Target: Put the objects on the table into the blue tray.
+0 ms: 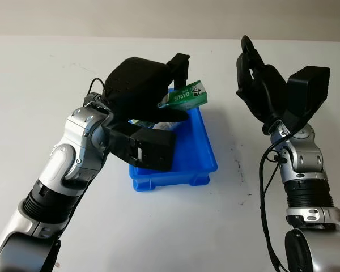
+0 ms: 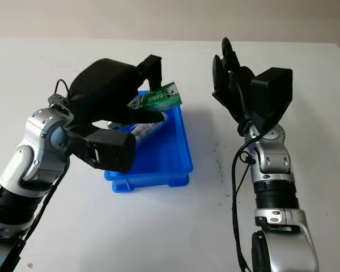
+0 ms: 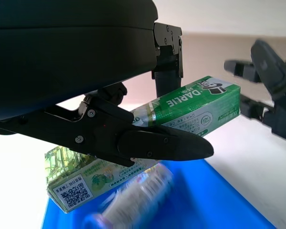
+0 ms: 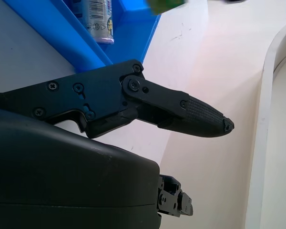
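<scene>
Green toothpaste box is clamped in the left hand, pinched btwn fingers above the blue tray, over its far end. Box sits tilted, one end poking out to the right past the hand. Already in the tray: a silver tube-like item, under the hand.

Right hand is raised over the table to the right of the tray, open, holding nothing.

To do this step well, I'd judge: bring the box lower before letting go, w/ its whole length inside the tray walls, since the protruding end hangs near the right rim and could catch or tip out. Lay it roughly along the tray's length, beside the stuff already there. Release gently, then lift the hand straight up.
</scene>
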Controlling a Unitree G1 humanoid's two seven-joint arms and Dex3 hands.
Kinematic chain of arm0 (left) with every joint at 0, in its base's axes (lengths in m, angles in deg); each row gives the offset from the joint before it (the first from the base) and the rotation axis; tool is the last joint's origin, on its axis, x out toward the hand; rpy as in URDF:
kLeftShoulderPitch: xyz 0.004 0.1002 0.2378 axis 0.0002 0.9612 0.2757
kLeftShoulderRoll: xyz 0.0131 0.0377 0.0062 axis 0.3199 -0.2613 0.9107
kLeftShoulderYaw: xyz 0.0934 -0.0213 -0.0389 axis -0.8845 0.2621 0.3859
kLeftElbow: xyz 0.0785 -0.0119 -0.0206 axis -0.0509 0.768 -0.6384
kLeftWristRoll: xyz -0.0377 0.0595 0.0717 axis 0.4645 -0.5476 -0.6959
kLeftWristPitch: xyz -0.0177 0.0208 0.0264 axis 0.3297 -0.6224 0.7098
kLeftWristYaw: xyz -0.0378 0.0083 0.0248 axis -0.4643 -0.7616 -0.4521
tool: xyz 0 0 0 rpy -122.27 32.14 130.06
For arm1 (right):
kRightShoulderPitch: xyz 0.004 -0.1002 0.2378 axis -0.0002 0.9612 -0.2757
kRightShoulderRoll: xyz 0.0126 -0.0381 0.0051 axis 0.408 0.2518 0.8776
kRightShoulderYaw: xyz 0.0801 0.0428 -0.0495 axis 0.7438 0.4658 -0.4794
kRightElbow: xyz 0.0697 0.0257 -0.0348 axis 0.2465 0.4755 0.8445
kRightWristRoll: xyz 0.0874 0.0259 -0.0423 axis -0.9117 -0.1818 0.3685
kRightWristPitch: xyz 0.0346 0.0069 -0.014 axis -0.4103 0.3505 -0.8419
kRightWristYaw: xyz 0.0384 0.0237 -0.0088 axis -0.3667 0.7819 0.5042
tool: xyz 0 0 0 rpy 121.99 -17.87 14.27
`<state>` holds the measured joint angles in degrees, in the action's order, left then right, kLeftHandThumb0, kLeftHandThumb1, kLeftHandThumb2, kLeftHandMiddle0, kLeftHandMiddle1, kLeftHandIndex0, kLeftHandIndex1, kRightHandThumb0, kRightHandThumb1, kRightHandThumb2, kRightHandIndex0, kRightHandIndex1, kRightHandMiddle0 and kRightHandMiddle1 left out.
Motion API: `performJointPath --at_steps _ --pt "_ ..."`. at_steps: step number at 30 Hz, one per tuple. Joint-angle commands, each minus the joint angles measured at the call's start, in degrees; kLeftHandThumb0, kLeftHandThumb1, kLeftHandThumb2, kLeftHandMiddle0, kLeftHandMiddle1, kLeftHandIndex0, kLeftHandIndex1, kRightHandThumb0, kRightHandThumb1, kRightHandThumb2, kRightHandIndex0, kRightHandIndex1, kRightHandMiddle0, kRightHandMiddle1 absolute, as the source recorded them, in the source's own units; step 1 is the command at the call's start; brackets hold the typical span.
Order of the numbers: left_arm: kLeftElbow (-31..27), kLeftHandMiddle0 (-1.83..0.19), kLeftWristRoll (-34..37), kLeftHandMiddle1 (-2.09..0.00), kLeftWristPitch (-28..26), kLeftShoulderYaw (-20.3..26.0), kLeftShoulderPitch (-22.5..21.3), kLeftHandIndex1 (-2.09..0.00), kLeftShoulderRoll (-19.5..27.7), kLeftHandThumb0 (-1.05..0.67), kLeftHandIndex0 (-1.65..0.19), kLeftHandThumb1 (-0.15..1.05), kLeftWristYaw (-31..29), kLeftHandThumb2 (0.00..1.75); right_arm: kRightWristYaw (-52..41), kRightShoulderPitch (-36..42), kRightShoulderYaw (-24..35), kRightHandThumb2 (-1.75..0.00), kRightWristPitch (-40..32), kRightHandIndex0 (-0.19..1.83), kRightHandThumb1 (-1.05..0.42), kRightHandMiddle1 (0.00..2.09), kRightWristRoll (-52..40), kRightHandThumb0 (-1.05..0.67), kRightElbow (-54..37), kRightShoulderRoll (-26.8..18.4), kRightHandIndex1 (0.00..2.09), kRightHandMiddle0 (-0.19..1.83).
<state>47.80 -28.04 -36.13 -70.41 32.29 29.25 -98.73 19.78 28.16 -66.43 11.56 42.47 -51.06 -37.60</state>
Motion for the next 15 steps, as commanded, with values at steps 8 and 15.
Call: performJointPath --at_steps 8,15 --pt "2.9 -0.97 0.58 -2.09 -0.11 -1.38 0.25 -1.85 -1.21 -0.49 -0.01 1.05 1.47 0.39 -0.01 0.78 -0.02 -0.73 -0.36 -0.19 -1.05 0.0 0.02 -0.73 -1.75 0.02 0.0 -0.19" --pt "2.6 -0.45 4.88 -1.93 -0.36 -0.08 0.63 -1.29 -2.23 -0.56 -0.04 1.05 2.62 0.36 -0.36 0.78 -0.16 -0.73 -0.1 -0.19 -1.05 0.0 0.02 -0.73 -1.4 -0.08 0.0 -0.19"
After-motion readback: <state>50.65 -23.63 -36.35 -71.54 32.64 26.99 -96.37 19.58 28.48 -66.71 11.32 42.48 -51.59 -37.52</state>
